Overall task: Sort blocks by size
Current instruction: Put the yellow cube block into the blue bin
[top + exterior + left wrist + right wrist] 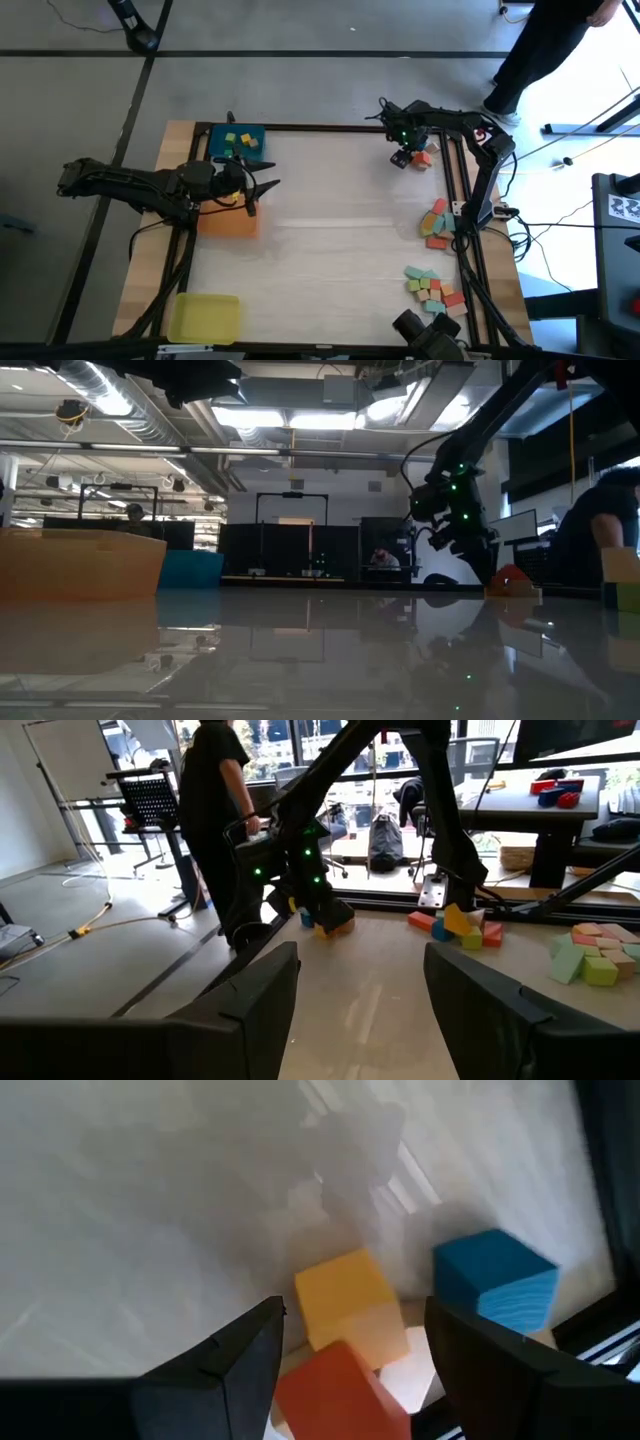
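We see the pale table [330, 250] framed by dark rails, with three flat trays along its left side: a blue tray [238, 141] at the far corner, an orange tray [228, 222] in the middle, and a yellow tray [204, 318] at the near corner. A person [545, 45] in dark clothing stands beyond the far right corner.

The left arm reaches in from the left, and we find the left gripper [266, 186] between the blue and orange trays, above the orange tray's far edge. Its fingers [250, 1010] stand spread apart with nothing between them.

The right arm bends in from the right rail, and the right gripper [402, 158] hangs over the far right corner of the table. Its fingers [225, 1365] are spread wide, poised just above a small cluster of blocks without clasping any.

We see the blocks in four places: a few small yellow and green ones [240, 140] in the blue tray, a pile [438, 222] against the right rail, another pile [432, 287] near the right front corner, and the cluster under the right gripper. In that cluster a yellow cube [348, 1308] sits between the spread fingers, an orange block [340, 1390] touches it, and a blue cube [495, 1280] stands just beside it.
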Available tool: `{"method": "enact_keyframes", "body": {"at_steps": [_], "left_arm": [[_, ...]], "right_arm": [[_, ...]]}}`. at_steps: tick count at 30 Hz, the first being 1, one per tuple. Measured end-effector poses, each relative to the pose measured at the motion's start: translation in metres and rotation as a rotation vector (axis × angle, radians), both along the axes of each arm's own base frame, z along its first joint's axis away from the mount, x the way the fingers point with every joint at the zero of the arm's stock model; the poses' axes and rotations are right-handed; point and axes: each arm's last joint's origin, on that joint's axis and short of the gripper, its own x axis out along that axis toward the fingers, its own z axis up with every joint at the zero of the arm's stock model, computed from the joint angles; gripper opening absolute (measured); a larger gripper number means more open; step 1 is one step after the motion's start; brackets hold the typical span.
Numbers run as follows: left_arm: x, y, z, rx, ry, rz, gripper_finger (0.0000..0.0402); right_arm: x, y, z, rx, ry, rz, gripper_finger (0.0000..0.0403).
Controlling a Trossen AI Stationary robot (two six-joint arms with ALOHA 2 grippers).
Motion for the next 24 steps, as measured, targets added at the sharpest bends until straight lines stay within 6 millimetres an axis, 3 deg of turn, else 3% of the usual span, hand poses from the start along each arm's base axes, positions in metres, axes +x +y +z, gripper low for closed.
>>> {"method": "enact_keyframes", "body": {"at_steps": [9, 19, 24], "left_arm": [[0.0, 0.0, 0.0, 0.009, 0.003, -0.001, 0.0205], [0.0, 0.0, 0.0, 0.01, 0.003, -0.001, 0.0205], [0.0, 0.0, 0.0, 0.01, 0.003, -0.001, 0.0205]], "right_arm": [[-0.006, 0.007, -0.016, 0.008, 0.027, 0.05, 0.0236], [-0.006, 0.006, -0.017, 0.003, 0.032, 0.1, 0.0134], [-0.006, 0.006, -0.017, 0.004, 0.035, 0.124, 0.0134]]}}
